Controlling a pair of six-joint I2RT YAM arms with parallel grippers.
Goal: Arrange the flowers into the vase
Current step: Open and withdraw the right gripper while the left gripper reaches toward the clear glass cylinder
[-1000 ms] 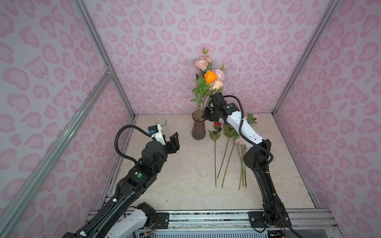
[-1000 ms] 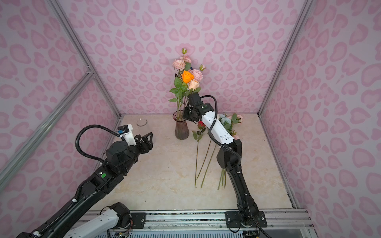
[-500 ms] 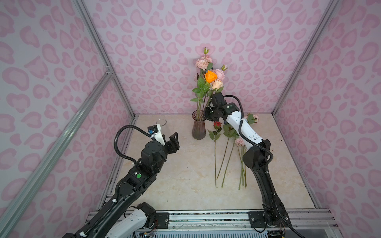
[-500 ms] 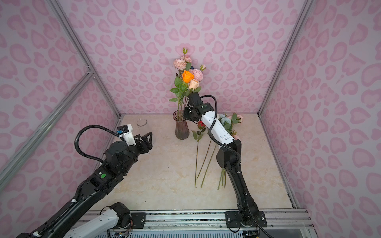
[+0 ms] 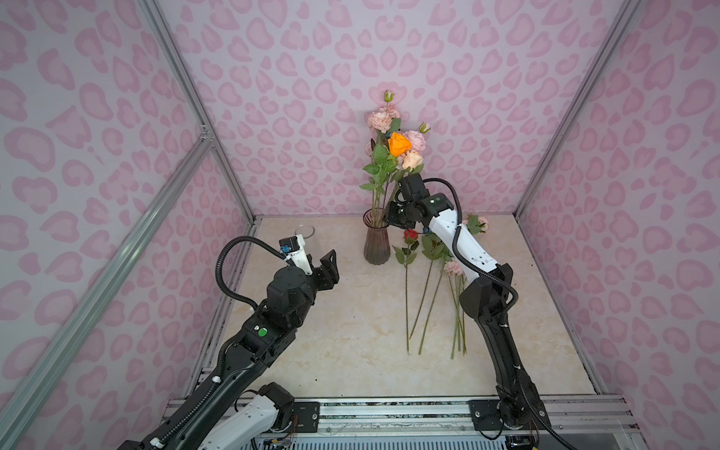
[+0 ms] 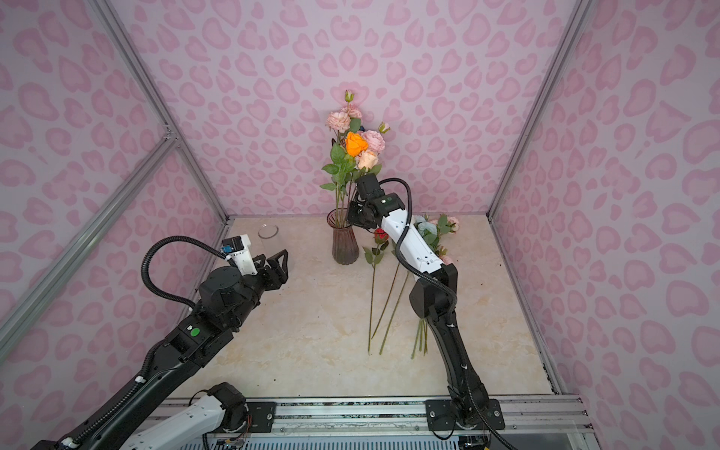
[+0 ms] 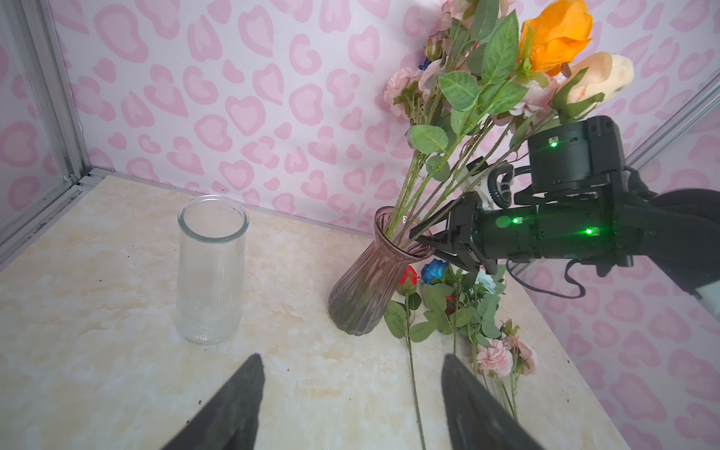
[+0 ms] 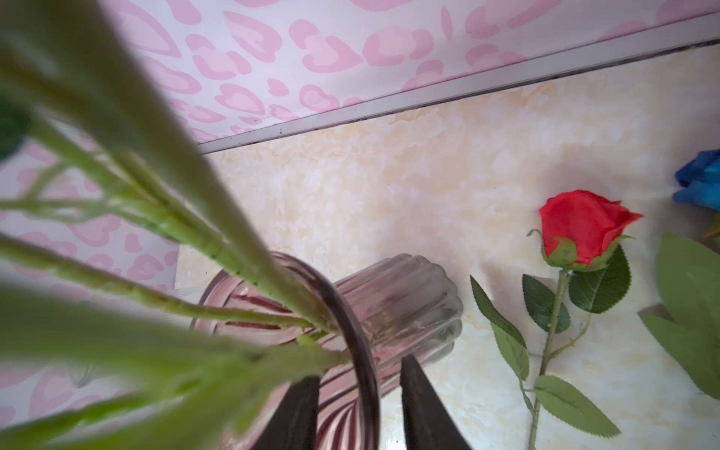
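A ribbed purple glass vase (image 5: 376,241) (image 7: 366,288) stands at the back of the table and holds several flowers, among them an orange rose (image 5: 399,144) and a peach one (image 7: 596,78). My right gripper (image 5: 389,219) (image 8: 360,370) is open at the vase mouth. Its jaws straddle the rim (image 8: 362,350), and green stems (image 8: 218,249) lie just beside one finger. More flowers lie flat to the right of the vase, a red rose (image 5: 410,235) (image 8: 584,230) nearest it. My left gripper (image 5: 329,265) (image 7: 350,356) hangs open and empty over the left of the table.
A clear glass jar (image 5: 304,232) (image 7: 212,269) stands empty at the back left. Long stems (image 5: 428,304) of the lying flowers run toward the front, under my right arm. Pink patterned walls close the table (image 5: 350,331) on three sides.
My right gripper's jaws have spread apart at the vase rim, letting go of the stem they held. Neither arm has shifted noticeably.
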